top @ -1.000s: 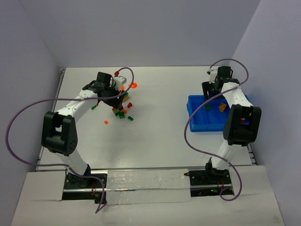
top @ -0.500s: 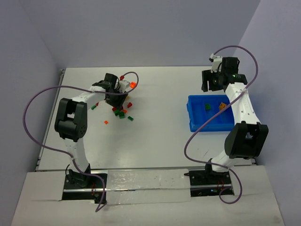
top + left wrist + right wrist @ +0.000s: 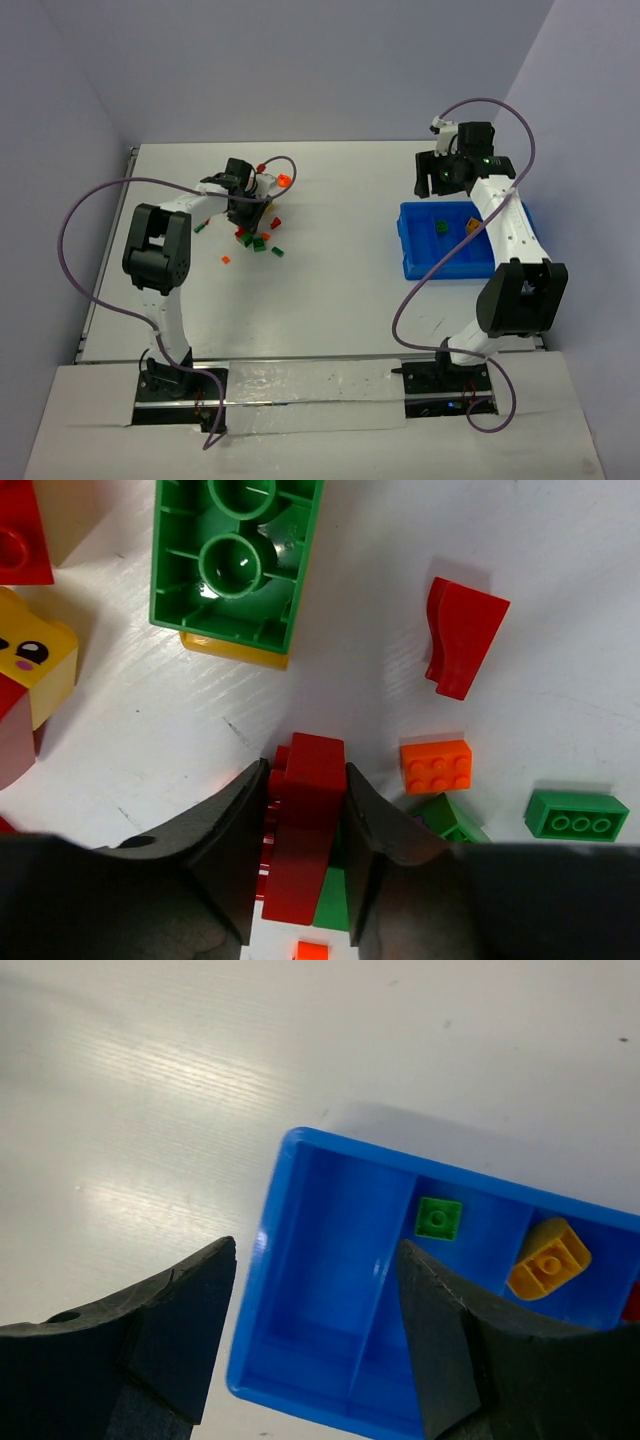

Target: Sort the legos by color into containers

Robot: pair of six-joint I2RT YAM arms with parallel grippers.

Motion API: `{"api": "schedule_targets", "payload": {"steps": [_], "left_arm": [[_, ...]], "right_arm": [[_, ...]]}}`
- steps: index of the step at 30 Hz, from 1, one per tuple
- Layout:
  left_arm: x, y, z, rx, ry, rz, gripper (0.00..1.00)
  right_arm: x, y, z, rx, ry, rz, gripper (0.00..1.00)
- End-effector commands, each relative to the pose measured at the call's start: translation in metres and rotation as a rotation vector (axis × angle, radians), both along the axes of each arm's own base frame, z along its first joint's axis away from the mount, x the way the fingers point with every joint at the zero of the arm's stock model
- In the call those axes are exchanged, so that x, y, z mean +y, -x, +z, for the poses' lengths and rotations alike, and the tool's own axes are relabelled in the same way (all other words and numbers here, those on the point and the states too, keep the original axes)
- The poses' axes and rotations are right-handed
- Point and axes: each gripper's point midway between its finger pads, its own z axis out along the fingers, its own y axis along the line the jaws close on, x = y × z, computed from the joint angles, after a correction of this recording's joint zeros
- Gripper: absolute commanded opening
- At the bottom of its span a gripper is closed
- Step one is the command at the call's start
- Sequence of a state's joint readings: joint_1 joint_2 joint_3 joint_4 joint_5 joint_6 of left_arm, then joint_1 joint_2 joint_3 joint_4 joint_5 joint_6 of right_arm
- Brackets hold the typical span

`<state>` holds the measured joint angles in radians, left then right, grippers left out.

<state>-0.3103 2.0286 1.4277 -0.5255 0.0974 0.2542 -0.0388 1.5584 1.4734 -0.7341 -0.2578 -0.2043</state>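
Note:
The loose legos (image 3: pixel 258 235) lie in a small heap at the table's back left. My left gripper (image 3: pixel 245 200) is down among them. In the left wrist view its jaws (image 3: pixel 306 770) press both sides of a red lego (image 3: pixel 305 820), with a green one (image 3: pixel 335 900) lying under it. An orange brick (image 3: pixel 437 767), a red curved piece (image 3: pixel 462 635) and a green brick (image 3: pixel 576 814) lie just beside. The blue bin (image 3: pixel 415 250) stands at the right. My right gripper (image 3: pixel 440 175) hovers open and empty over its far left corner (image 3: pixel 255 1290). One compartment holds a green lego (image 3: pixel 438 1218), and a yellow-orange one (image 3: pixel 548 1258) sits beside it.
A large upside-down green brick (image 3: pixel 238 555) rests on a yellow one (image 3: pixel 232 652) ahead of the left jaws. A yellow brick with a face (image 3: pixel 35 660) lies to their left. An orange round piece (image 3: pixel 284 181) sits behind the heap. Purple cables (image 3: pixel 100 200) loop off both arms.
The left jaws have narrowed onto the red lego while the arm folded in over the heap. The right arm swung from above the bin toward its far left corner, jaws unchanged.

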Motion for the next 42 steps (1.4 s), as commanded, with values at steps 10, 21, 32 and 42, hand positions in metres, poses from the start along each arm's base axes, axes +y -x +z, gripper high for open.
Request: {"api": "schedule_targets", "payload": {"steps": [10, 21, 32, 42], "left_arm": [[-0.021, -0.023, 0.159, -0.307, 0.218, 0.227, 0.0], [-0.064, 0.022, 0.254, -0.438, 0.462, 0.46, 0.0], [-0.089, 0.045, 0.276, -0.468, 0.523, 0.448, 0.0], [-0.103, 0.055, 0.281, -0.432, 0.574, 0.392, 0.0]], "right_arm": [[0.163, 0.038, 0.069, -0.173, -0.456, 0.244, 0.72], [0.296, 0.071, 0.093, -0.014, -0.66, 0.488, 0.76], [0.345, 0.075, 0.089, 0.075, -0.708, 0.534, 0.84], [0.355, 0.07, 0.082, 0.099, -0.719, 0.561, 0.54]]}}
